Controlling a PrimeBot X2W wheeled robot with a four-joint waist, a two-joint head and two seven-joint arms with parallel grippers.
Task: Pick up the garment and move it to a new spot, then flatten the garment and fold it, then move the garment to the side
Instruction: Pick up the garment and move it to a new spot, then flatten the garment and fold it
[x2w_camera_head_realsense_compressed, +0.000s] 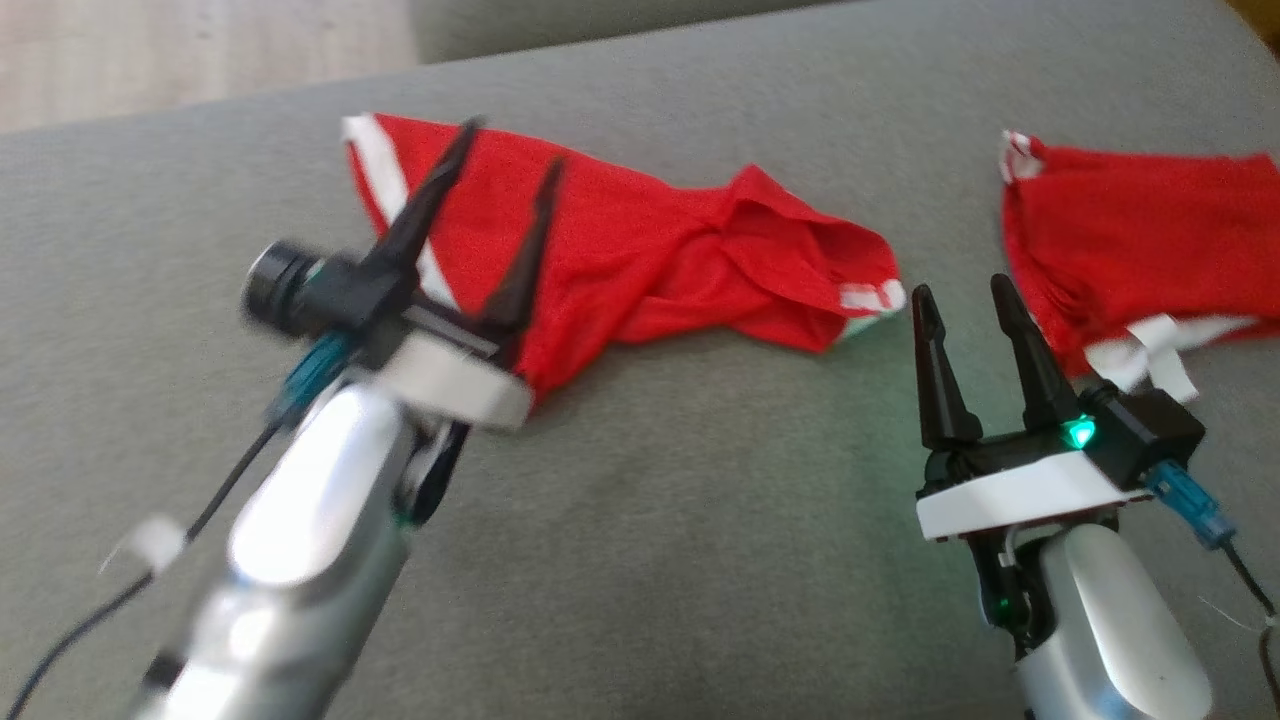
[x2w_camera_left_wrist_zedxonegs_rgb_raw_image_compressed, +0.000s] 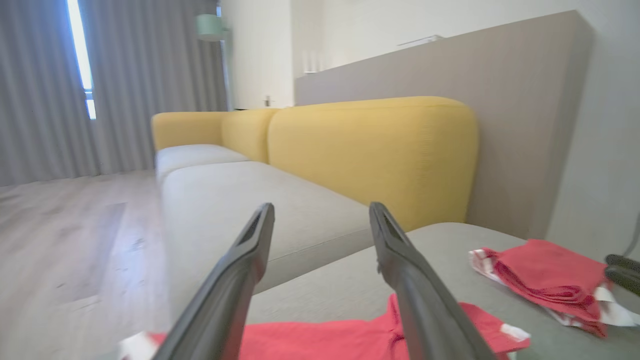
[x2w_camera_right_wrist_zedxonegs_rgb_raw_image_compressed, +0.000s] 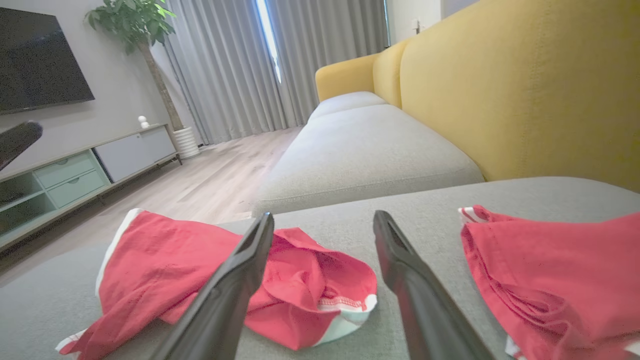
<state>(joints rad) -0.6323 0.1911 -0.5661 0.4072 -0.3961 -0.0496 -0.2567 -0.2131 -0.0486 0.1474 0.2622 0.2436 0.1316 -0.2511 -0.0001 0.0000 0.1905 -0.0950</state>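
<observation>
A crumpled red garment (x2w_camera_head_realsense_compressed: 650, 250) with white trim lies on the grey sofa cushion (x2w_camera_head_realsense_compressed: 640, 500). My left gripper (x2w_camera_head_realsense_compressed: 512, 145) hovers over its left part, open, with nothing between the fingers. In the left wrist view the gripper (x2w_camera_left_wrist_zedxonegs_rgb_raw_image_compressed: 321, 207) stands above the red cloth (x2w_camera_left_wrist_zedxonegs_rgb_raw_image_compressed: 325, 340). My right gripper (x2w_camera_head_realsense_compressed: 960, 287) is open just right of the garment, above bare cushion. The right wrist view has that gripper (x2w_camera_right_wrist_zedxonegs_rgb_raw_image_compressed: 322, 217) in front of the garment (x2w_camera_right_wrist_zedxonegs_rgb_raw_image_compressed: 165, 260).
A second red garment (x2w_camera_head_realsense_compressed: 1120, 240) lies at the cushion's right, also in the wrist views (x2w_camera_left_wrist_zedxonegs_rgb_raw_image_compressed: 545, 272) (x2w_camera_right_wrist_zedxonegs_rgb_raw_image_compressed: 550, 270). A yellow sofa back (x2w_camera_right_wrist_zedxonegs_rgb_raw_image_compressed: 525, 100) rises behind. Wooden floor (x2w_camera_right_wrist_zedxonegs_rgb_raw_image_compressed: 210, 180), a TV cabinet (x2w_camera_right_wrist_zedxonegs_rgb_raw_image_compressed: 75, 170) and a plant (x2w_camera_right_wrist_zedxonegs_rgb_raw_image_compressed: 135, 25) lie beyond the cushion's edge.
</observation>
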